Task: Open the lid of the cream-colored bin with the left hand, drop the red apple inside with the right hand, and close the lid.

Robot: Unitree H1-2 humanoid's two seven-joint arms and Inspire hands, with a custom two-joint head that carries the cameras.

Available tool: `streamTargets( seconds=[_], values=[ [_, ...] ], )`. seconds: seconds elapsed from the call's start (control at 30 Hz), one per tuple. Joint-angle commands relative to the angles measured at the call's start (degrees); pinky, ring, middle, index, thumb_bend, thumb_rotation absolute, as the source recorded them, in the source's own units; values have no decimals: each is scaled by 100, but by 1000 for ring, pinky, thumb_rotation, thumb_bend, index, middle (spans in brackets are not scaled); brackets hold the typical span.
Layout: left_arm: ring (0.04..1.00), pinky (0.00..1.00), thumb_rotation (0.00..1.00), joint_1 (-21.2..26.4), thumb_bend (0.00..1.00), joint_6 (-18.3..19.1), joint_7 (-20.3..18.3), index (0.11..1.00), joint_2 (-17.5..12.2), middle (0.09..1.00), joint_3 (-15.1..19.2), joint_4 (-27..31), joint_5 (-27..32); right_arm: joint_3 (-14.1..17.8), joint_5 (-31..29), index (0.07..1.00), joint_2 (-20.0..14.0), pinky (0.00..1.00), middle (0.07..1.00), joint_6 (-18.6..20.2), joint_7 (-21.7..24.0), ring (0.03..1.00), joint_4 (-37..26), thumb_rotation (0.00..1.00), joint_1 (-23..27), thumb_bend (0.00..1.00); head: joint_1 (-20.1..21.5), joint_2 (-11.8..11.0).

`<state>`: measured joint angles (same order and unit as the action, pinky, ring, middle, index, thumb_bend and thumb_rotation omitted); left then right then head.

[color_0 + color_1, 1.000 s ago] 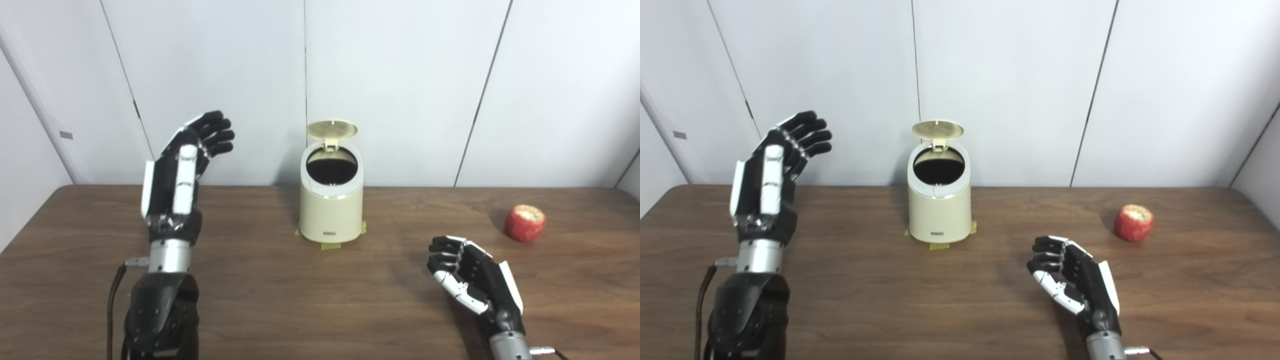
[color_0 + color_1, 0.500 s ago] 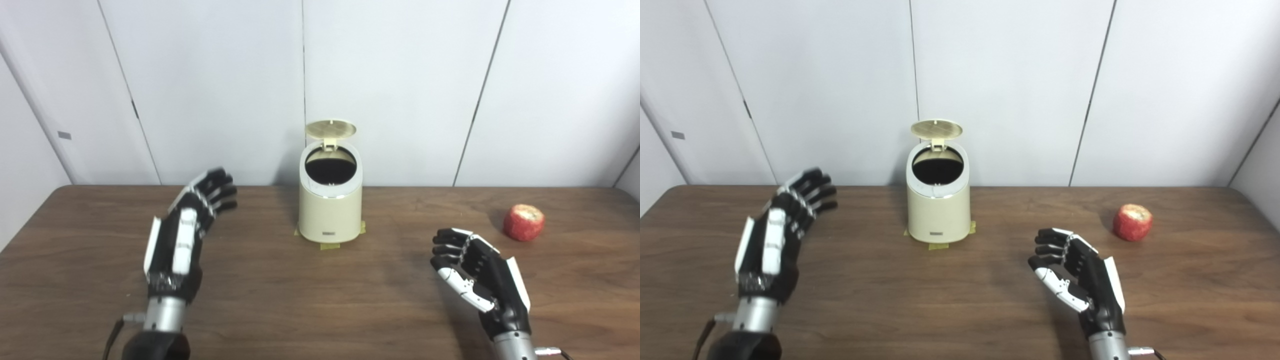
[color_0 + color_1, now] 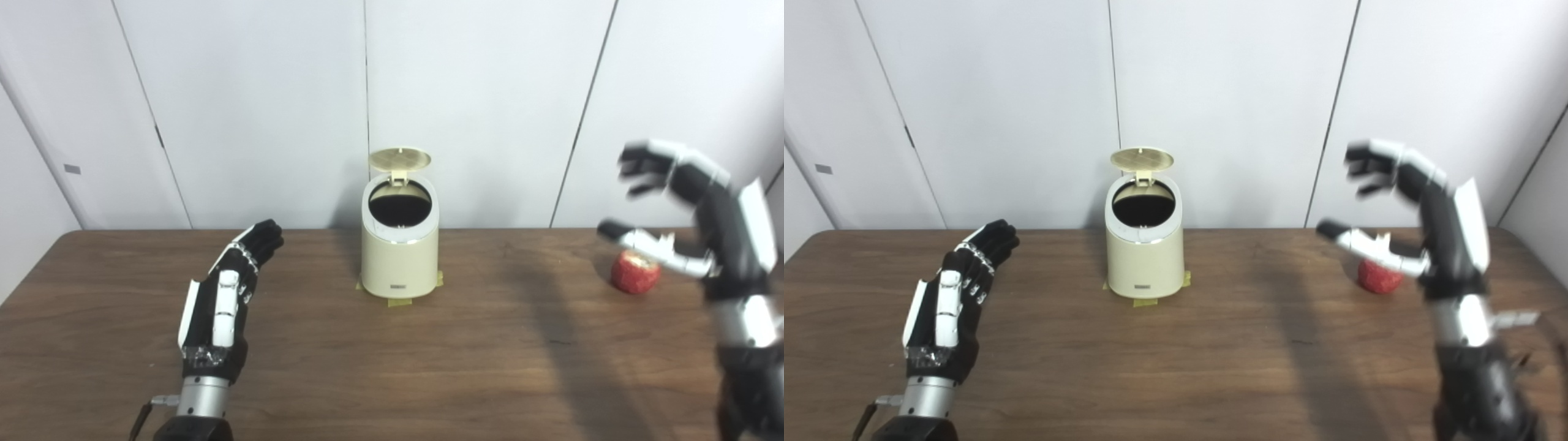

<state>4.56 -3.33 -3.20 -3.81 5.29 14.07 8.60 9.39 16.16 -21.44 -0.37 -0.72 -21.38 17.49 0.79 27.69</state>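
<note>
While the wooden worktop (image 3: 392,367), the largest item, carries everything, one cream-colored bin (image 3: 399,257) stands at its far middle on strips of yellowish tape (image 3: 401,301), just before the white wall panels (image 3: 257,110). Its single lid (image 3: 399,160) stands tipped up behind the dark round mouth, so the opening step appears done.

Two hands are present. The right hand (image 3: 686,208) is raised above the right end of the worktop, motion-blurred, with its fingers (image 3: 640,165) spread and curved over empty air; it holds nothing. The left hand (image 3: 223,300) hovers low at the left, well apart from the bin, fingers (image 3: 263,236) slightly curled and close together, likewise empty.

One red apple (image 3: 636,274) rests on the worktop near the right edge, below and partly behind the right thumb in both views, not visibly touched. Its top shows a paler, rough patch; whether it is real fruit or a model cannot be told.

Judged by shape, the apple is probably rigid, light for this hand, smooth and inclined to roll. A grasp from above looks suitable, with fingers and thumb meeting on opposite sides at the widest girth. The bin mouth appears wider than the apple.
</note>
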Motion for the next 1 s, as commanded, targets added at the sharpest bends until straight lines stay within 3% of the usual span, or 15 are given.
streamTargets(
  seconds=[0.0, 0.13, 0.2, 0.3, 0.33, 0.47, 0.63, 0.77, 0.9, 0.97],
  values=[
    [845, 871, 931, 61, 580, -196, -8, 806, -22, 833, -2, 55, -12, 1, 436, 733, -390, 491, 731, 228, 193, 658, -51, 351, 269, 752, 7, 6],
    [847, 840, 919, -3, 591, -215, 31, 806, -30, 828, 18, -23, -90, -161, 961, 776, -1011, 598, 777, 910, 763, 730, 35, 286, 577, 851, 70, 35],
    [857, 856, 921, -21, 589, -227, 37, 804, -40, 830, 32, -39, -105, -267, 1097, 795, -1297, 618, 797, 1077, 1019, 748, 243, 278, 701, 881, 131, 53],
    [880, 913, 944, -30, 576, -186, 34, 804, -74, 841, 59, 6, -90, -448, 1322, 804, -1606, 598, 790, 1228, 1278, 732, 576, 236, 901, 934, 267, 74],
    [882, 918, 947, -35, 574, -170, 37, 804, -86, 842, 70, 22, -93, -571, 1479, 805, -1739, 598, 790, 1436, 1473, 732, 686, 232, 1004, 939, 338, 82],
    [880, 945, 964, -50, 552, -118, 34, 801, -102, 840, 102, 42, -44, -976, 1824, 815, -2094, 571, 780, 1859, 2072, 719, 1030, 286, 1335, 971, 445, 98],
    [866, 913, 951, -58, 561, -71, 50, 794, -91, 828, 120, 45, -30, -1335, 1909, 812, -2292, 582, 824, 2023, 2588, 760, 1418, 258, 1584, 969, 493, 103],
    [862, 904, 942, -69, 568, -46, 16, 793, -106, 826, 109, 64, 2, -1573, 2061, 821, -2311, 577, 822, 2081, 2701, 761, 1754, 242, 1687, 972, 507, 109],
    [858, 908, 924, -69, 566, -121, 59, 784, -65, 817, 115, 45, -42, -1721, 2150, 841, -2272, 613, 865, 2255, 2820, 821, 2031, 242, 1748, 952, 496, 118],
    [858, 925, 917, -66, 560, -173, 118, 775, -18, 812, 131, 29, -96, -1779, 2144, 838, -2280, 618, 870, 2103, 2756, 828, 2260, 252, 1762, 953, 496, 118]
  ],
)
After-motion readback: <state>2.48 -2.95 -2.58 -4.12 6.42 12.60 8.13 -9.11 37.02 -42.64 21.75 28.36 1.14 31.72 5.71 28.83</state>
